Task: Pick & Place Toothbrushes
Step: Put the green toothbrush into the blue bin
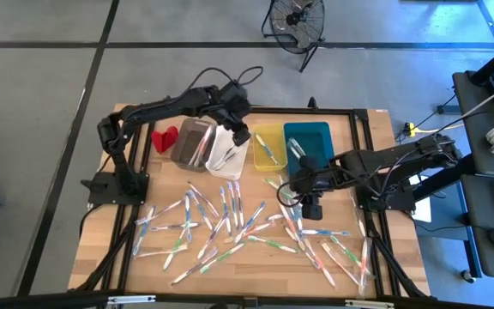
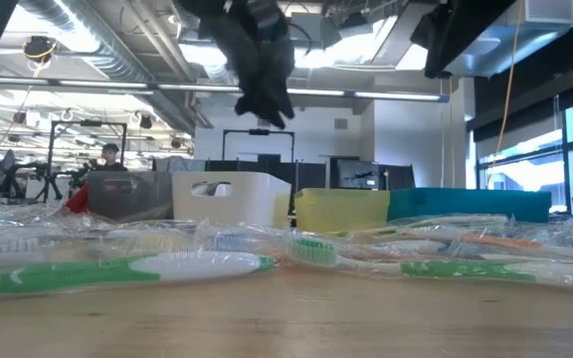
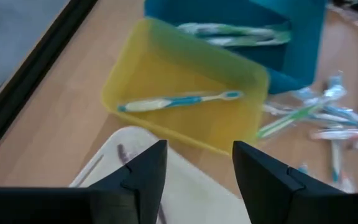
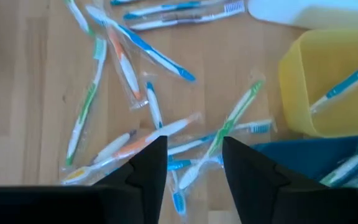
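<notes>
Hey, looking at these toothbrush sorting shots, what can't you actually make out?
- Grey bin contents: too small from above; low view shows only its wall.
- White bin: left wrist view, mostly hidden behind the left gripper.
- Teal bin: cut off by the right wrist picture's edge.
- Small red object: too small to identify.

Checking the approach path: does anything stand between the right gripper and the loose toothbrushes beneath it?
Nothing visible does. The right gripper, open and empty, hangs over wrapped plastic toothbrushes lying bare on the wooden table.
</notes>
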`<state>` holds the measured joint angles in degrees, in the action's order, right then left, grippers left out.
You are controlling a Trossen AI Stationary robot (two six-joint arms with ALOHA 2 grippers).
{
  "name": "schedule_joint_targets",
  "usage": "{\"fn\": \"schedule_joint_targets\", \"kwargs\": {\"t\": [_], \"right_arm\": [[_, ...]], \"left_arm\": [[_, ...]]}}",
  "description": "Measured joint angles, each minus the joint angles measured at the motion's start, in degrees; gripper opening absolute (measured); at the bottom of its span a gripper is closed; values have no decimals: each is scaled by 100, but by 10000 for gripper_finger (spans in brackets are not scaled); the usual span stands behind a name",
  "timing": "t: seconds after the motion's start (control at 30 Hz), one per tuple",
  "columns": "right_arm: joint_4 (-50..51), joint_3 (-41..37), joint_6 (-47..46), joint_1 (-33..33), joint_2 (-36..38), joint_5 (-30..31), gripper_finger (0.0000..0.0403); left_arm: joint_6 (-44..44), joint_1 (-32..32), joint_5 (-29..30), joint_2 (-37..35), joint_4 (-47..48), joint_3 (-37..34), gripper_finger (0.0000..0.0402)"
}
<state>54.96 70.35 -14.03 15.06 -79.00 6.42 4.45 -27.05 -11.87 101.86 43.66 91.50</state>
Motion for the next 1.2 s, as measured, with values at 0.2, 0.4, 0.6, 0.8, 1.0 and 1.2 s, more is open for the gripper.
{"fn": "schedule_joint_targets", "kwargs": {"t": [0.2,0.4,0.6,0.8,1.0,1.2], "right_arm": [[32,0,84,-94,-275,4,161],[-81,-2,463,-216,-692,17,152],[-370,-2,714,-323,-1110,20,142],[-697,-2,849,-426,-1558,20,139],[-853,-2,992,-577,-1932,15,166],[-974,-2,1054,-734,-2119,17,198]], "left_arm": [[-136,268,15,-140,528,254,178],[-112,601,296,-577,1050,263,180],[35,1166,1431,-1132,1336,263,176],[233,1903,2164,-1634,1521,241,177],[571,2510,2623,-2218,1367,-603,175],[991,2830,2850,-2984,508,-1867,173]]}}
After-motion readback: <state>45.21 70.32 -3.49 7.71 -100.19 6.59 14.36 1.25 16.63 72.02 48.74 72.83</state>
